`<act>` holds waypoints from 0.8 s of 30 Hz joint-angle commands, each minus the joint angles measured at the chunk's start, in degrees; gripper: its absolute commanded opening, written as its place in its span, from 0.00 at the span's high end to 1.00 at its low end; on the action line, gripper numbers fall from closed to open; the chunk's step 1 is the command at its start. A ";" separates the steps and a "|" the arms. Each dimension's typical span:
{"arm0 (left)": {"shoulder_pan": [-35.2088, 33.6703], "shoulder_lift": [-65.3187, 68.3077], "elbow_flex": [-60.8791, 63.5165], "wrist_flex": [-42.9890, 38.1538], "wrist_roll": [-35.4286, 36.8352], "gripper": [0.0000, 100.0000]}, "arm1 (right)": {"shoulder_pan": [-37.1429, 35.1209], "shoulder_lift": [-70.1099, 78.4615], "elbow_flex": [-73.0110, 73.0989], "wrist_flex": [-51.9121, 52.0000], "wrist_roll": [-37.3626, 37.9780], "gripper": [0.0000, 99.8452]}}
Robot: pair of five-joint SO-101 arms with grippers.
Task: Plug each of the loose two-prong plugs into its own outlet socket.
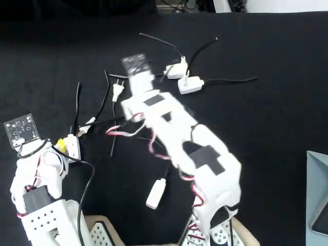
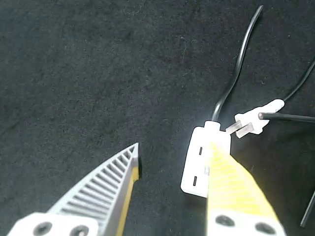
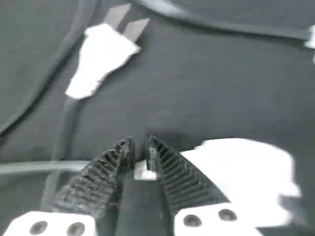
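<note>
My left gripper (image 2: 174, 147) is open low over the black cloth. Its yellow finger (image 2: 231, 182) lies across a white outlet socket (image 2: 197, 162), the grey finger off to one side. A loose white two-prong plug (image 2: 256, 120) lies just past that socket's cable end. The same socket (image 1: 73, 147) and plug (image 1: 87, 125) are at the left of the table. My right gripper (image 3: 140, 152) is shut on a white plug, its body blurred. Another loose plug (image 3: 101, 56) lies beyond it, near the right arm's wrist (image 1: 118, 91).
Two white sockets (image 1: 177, 69) (image 1: 189, 84) with black cables lie at the back centre. A further socket (image 1: 156, 192) lies near the front between the arms. Thin black cables (image 1: 77, 107) cross the cloth on the left. A grey box edge (image 1: 318, 195) stands at the right.
</note>
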 commanded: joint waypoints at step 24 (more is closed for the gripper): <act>-0.13 -0.53 -2.24 -1.23 0.26 0.78 | 22.68 -30.55 2.95 6.07 0.53 0.96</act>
